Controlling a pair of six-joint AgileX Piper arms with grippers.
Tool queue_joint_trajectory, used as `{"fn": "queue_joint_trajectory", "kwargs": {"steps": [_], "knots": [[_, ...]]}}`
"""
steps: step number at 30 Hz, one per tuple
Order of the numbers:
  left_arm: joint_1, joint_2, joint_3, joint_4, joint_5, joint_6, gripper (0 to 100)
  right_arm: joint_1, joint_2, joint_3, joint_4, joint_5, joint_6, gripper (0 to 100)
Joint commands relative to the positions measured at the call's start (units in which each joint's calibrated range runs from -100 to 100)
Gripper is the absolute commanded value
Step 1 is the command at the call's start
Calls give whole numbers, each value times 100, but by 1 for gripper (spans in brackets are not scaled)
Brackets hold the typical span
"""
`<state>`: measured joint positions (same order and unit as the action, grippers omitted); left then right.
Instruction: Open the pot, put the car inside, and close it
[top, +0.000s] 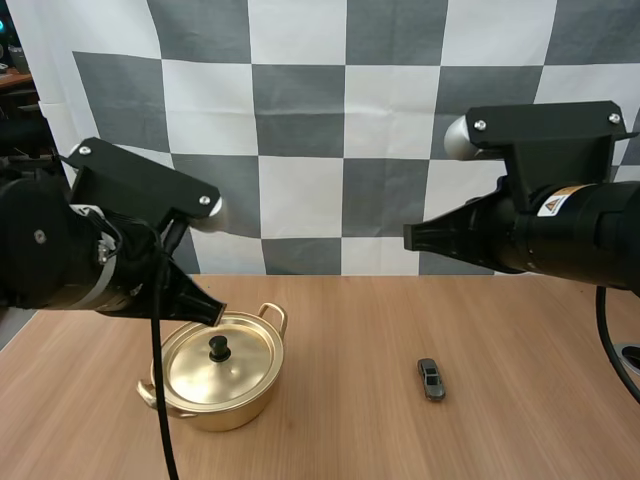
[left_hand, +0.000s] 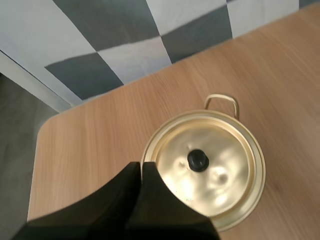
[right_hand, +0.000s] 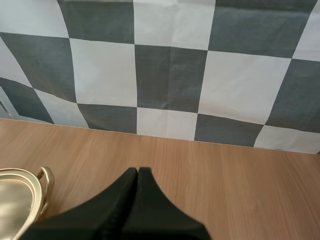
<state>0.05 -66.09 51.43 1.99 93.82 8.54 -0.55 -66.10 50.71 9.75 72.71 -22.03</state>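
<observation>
The wooden table (top: 350, 430) carries a gold pot (top: 215, 405) with its lid (top: 245, 368) still on. My left gripper (left_hand: 140, 165) hangs well above the pot, fingers pressed together on nothing. My right gripper (right_hand: 137, 171), also closed and empty, hovers high, well right of the pot. The small grey car (top: 431, 379) lies on the table well right of the pot.

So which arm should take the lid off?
Left, probably. The left end effector, shut, hangs high above the pot, not yet close to the knob on the lid. The right end effector is high up, over by the car.
</observation>
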Motion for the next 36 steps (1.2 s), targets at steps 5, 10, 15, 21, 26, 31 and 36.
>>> {"fn": "queue_joint_trajectory", "kwargs": {"steps": [5, 10, 15, 21, 26, 31, 36], "knots": [[1, 0, 6, 6, 309, 381, 91, -2, -1, 3, 58, 5, 4, 0], [1, 0, 6, 20, -16, 554, 100, -2, -1, 3, 107, 5, 4, 0], [1, 0, 6, -6, -902, 271, 100, -2, -1, 3, 107, 215, 4, 0], [1, 305, 306, -719, -975, 125, 100, -2, -1, 3, 107, 434, 4, 0], [1, 920, 715, -852, -975, 125, 100, -2, -1, 3, 107, 776, 4, 0], [1, 1310, 728, -857, -1216, 125, 100, -2, -1, 3, 107, 795, 4, 0], [1, 1678, 728, -945, -1798, 125, 100, -2, -1, 3, 107, 836, 4, 0]]}}
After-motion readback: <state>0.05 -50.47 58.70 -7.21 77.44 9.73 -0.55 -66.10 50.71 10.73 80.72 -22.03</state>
